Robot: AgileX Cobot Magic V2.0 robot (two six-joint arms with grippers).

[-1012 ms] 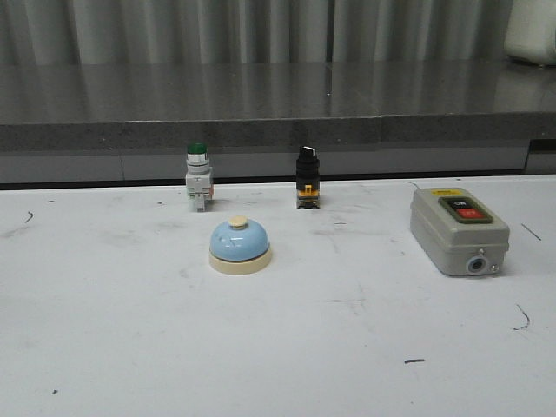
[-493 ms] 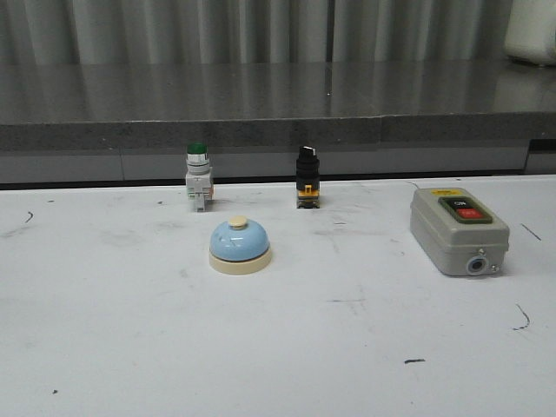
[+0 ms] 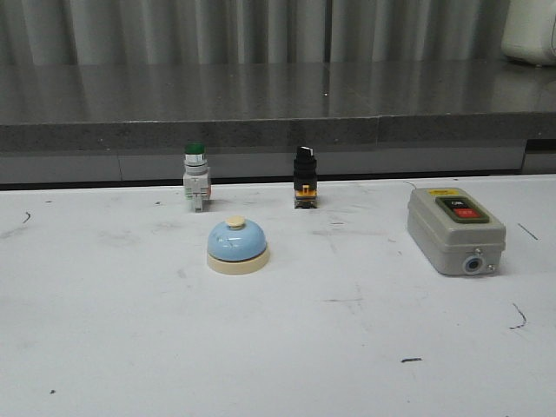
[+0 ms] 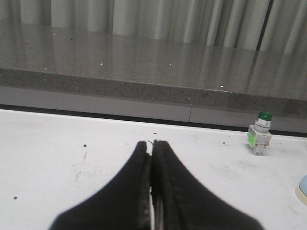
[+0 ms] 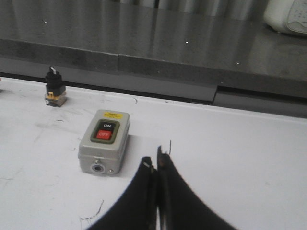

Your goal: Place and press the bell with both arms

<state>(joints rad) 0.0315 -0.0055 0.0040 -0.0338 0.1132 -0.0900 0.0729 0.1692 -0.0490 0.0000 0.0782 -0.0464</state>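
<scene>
The light-blue domed bell (image 3: 236,243) with cream base and knob stands on the white table, left of centre in the front view. Only its edge (image 4: 302,189) shows in the left wrist view. My left gripper (image 4: 151,143) is shut and empty above bare table, well to the left of the bell. My right gripper (image 5: 156,158) is shut and empty, close to the right of the grey switch box (image 5: 102,141). Neither arm shows in the front view.
A green-capped push button (image 3: 195,178) and a black selector switch (image 3: 304,178) stand behind the bell near the table's back edge. The grey switch box (image 3: 454,230) lies at the right. A dark raised ledge (image 3: 278,130) runs along the back.
The whole front view has shifted slightly left; nothing on the table has visibly moved relative to the other things.
</scene>
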